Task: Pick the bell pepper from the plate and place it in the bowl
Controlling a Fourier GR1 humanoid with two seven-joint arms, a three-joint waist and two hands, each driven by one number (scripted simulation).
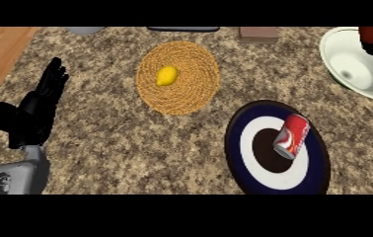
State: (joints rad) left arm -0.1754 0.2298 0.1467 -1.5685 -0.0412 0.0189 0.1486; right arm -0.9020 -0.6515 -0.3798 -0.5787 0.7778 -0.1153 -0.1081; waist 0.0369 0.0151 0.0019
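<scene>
On the speckled table [146, 147], a yellow lemon [167, 75] lies on a woven plate [178, 102], well right of the left hand [40, 107], which rests with fingers straight.

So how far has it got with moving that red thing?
The red bell pepper is already picked up and over the bowl. The yellow lemon lies on the woven plate, and the white bowl at the right edge holds none. The left hand shows, open at the left edge, holding nothing. Only placing is left.
</scene>
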